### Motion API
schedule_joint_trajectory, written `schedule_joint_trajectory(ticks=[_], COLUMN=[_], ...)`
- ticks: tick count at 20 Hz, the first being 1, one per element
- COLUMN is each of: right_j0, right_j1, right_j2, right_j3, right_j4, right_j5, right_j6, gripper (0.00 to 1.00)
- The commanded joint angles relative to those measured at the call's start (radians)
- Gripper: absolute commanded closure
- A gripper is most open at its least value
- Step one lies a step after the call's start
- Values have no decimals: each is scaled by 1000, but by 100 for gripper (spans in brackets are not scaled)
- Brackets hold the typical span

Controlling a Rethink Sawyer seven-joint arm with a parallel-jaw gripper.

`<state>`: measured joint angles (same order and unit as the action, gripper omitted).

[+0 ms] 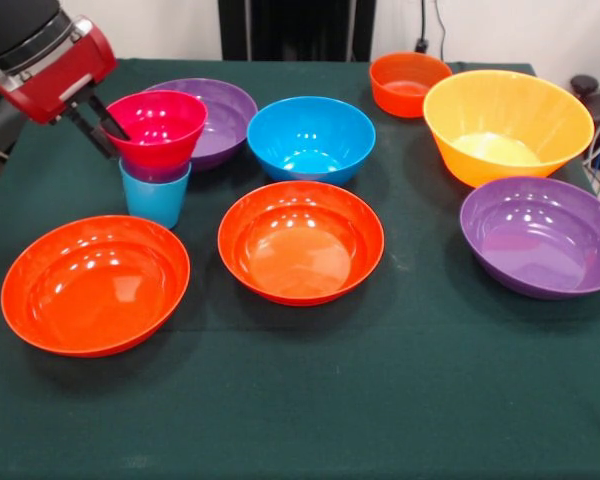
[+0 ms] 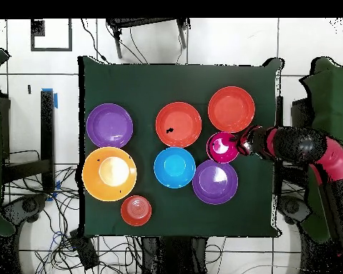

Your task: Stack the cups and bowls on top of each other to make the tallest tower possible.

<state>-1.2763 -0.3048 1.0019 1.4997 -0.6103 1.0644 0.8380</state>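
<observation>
A short tower stands at the left in the front view: a light blue cup (image 1: 156,203) lowest, a purple cup (image 1: 156,172) nested in it, and a small pink bowl (image 1: 160,128) (image 2: 222,147) on top. My gripper (image 1: 102,124) (image 2: 240,146) is shut on the pink bowl's left rim, one finger inside and one outside. Loose on the cloth lie two wide orange-red bowls (image 1: 95,283) (image 1: 300,240), two wide purple bowls (image 1: 220,115) (image 1: 540,235), a medium blue bowl (image 1: 310,135), a small orange bowl (image 1: 408,82) and a large yellow-orange bowl (image 1: 505,125).
Everything rests on a table under a dark green cloth (image 1: 310,400). One purple bowl sits just behind the tower, almost touching the pink bowl. A dark object with cables (image 1: 592,95) sits off the table's right edge.
</observation>
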Motion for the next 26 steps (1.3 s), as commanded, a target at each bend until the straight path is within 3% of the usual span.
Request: schedule_joint_trajectory(ticks=[1, 26], right_j0=[71, 20], right_j1=[57, -4], right_j2=[-29, -58], right_j3=[-91, 18], right_j4=[-61, -119], right_j5=[12, -54], right_j6=[-285, -212], gripper=[100, 100])
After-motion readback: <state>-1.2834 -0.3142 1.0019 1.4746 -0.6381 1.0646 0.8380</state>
